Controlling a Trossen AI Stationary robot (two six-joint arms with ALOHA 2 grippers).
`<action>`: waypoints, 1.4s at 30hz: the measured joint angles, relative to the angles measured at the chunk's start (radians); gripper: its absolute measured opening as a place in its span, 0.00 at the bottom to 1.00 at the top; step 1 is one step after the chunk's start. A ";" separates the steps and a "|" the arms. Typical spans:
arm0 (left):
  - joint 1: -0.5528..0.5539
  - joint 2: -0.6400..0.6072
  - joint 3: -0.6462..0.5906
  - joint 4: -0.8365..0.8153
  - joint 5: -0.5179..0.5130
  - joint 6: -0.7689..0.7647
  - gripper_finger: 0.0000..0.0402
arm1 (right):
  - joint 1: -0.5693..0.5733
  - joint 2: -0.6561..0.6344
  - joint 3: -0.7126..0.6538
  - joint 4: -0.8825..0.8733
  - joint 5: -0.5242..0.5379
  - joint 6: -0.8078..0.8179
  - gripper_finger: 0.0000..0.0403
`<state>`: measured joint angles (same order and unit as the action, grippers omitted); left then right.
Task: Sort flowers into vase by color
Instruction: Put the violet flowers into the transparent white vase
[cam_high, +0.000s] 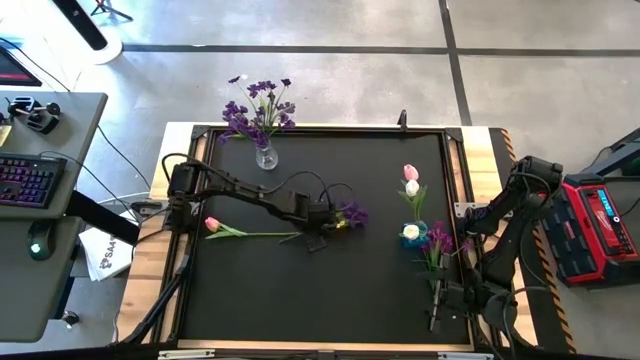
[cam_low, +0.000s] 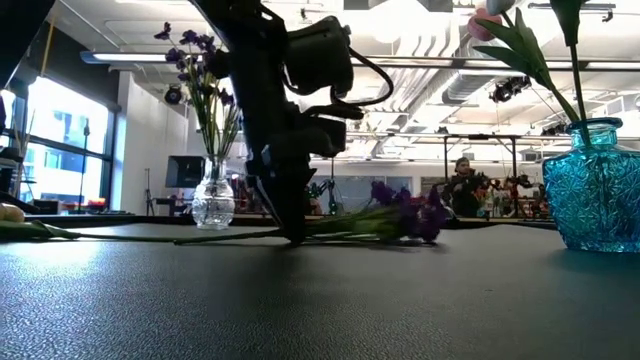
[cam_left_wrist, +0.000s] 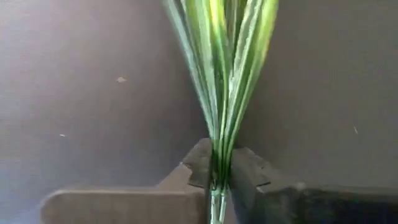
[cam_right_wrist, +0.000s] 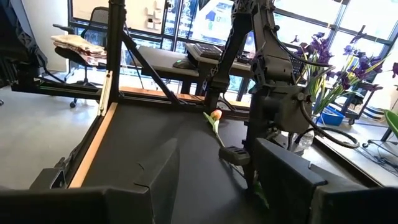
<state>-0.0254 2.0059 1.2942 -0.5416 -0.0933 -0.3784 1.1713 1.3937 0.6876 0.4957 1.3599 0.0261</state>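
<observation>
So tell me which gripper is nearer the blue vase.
Right. The right gripper waits at the table's near edge, just below the blue vase; the left gripper is mid-table, shut on purple flower stems.

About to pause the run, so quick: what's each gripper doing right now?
Left gripper: shut on the purple flower's green stems, mid-table.
Right gripper: open, empty, waiting at the table's right front edge.

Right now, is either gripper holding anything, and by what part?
Left gripper pinches the purple flower by its green stem. Right gripper holds nothing.
</observation>
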 joint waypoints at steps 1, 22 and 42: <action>0.001 -0.007 0.000 0.005 -0.030 -0.005 0.03 | 0.000 0.000 0.000 0.000 0.000 0.000 0.48; 0.053 -0.804 -0.790 1.245 -0.365 0.460 0.01 | -0.009 0.000 0.000 0.002 0.027 -0.005 0.48; 0.459 -0.934 -0.890 1.303 -0.196 0.714 0.02 | -0.072 -0.010 0.000 0.055 0.015 -0.034 0.48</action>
<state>0.4335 1.0721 0.4042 0.7614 -0.2889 0.3354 1.0992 1.3834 0.6876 0.5509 1.3745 -0.0082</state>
